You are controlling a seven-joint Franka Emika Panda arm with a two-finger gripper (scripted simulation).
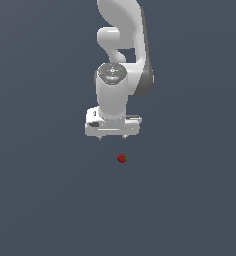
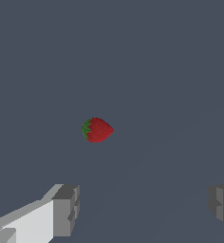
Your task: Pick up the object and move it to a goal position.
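The claw [image 1: 112, 137] hangs spread wide and empty, apparently just short of the strawberry [image 1: 122, 158] on the table [image 1: 40, 200], likely lining up its descent.

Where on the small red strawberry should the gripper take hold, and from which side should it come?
Probably around the red body of the strawberry, at its widest part between the green tip and the pointed end, coming from straight above. It lies on its side, alone on the flat surface, with free space all round. The gripper is open, its fingers far wider apart than the fruit.
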